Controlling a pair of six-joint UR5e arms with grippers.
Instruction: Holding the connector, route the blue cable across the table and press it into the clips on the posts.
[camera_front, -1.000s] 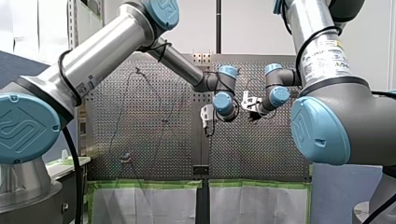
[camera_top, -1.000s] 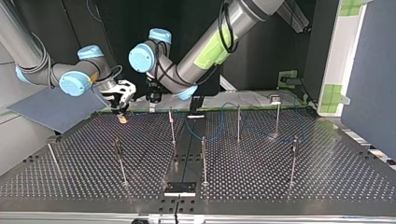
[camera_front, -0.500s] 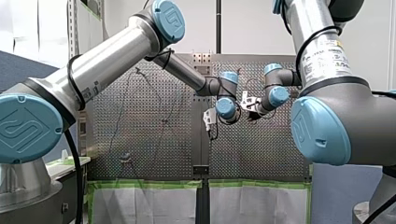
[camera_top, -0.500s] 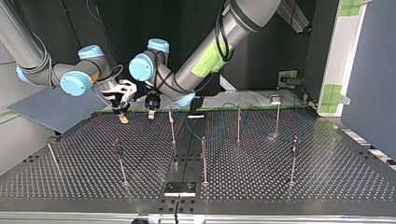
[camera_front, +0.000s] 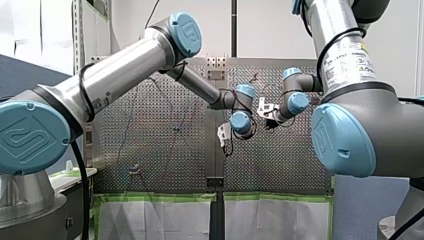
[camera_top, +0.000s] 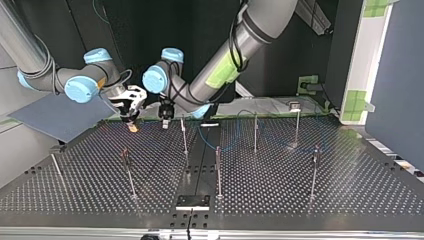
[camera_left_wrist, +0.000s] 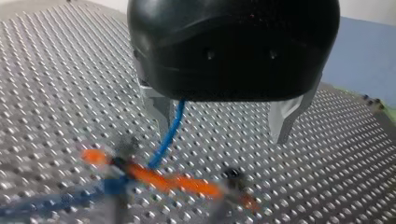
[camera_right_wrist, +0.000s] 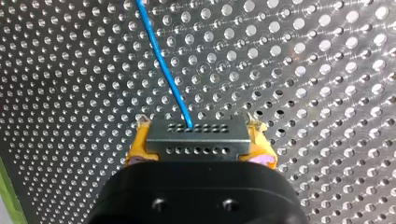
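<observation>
Right wrist view: my right gripper's (camera_right_wrist: 198, 143) yellow-padded fingers (camera_right_wrist: 138, 145) clamp the rigid connector (camera_right_wrist: 195, 137), the surest hold; from it the blue cable (camera_right_wrist: 163, 70), likely light and limp, trails over the table (camera_right_wrist: 327, 70); in the other wrist view my left gripper's (camera_left_wrist: 220, 127) fingers stand apart around the cable

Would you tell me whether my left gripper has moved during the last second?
Yes. In the front view my left gripper has come down, closer to the black bracket below it.

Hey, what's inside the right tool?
The right tool grips a grey connector between yellow pads; blue cable leaves it. The tool's body hides the connector's back end.
</observation>
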